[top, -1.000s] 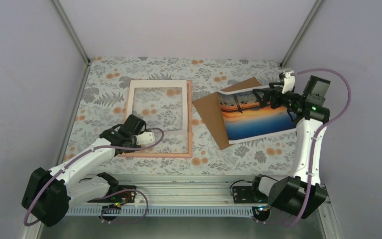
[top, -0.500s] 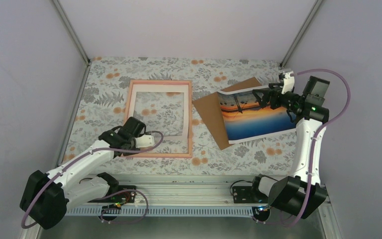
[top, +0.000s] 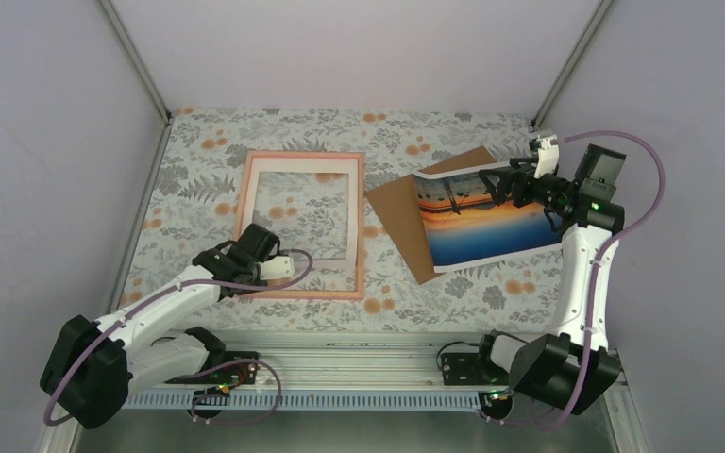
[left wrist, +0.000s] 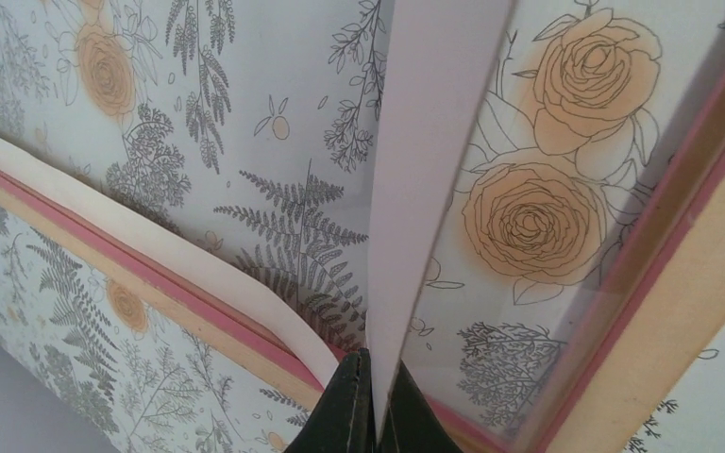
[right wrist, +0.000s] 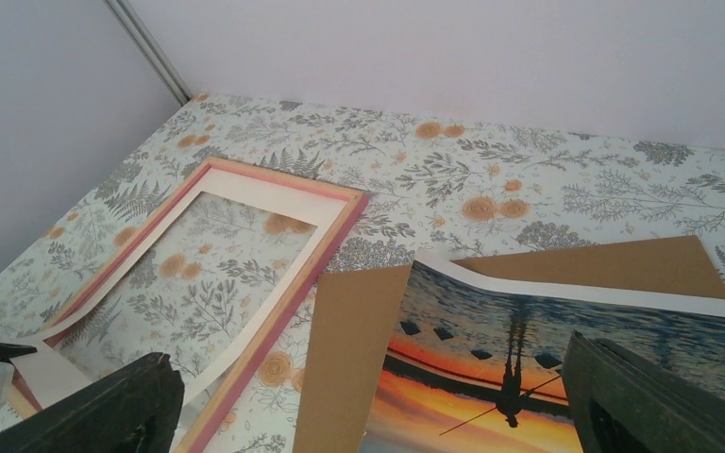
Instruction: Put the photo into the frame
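Top view: the left pincer nips the white mat at the lower edge of the frame, left of centre on the desk. The photo lies at right on a brown backing board, by the right pincer.

Left wrist: jaws clamp the mat, bowed off the pane.

Right wrist: jaws spread wide, gripping nothing.

Fitting the mat into the frame seems the step in hand; next, the photo needs a grip.

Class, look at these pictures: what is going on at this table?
The left gripper is pinching a corner of the white mat lying in the frame, bending it up. The right gripper hangs open over the photo, which rests partly on the brown board, outside the frame.
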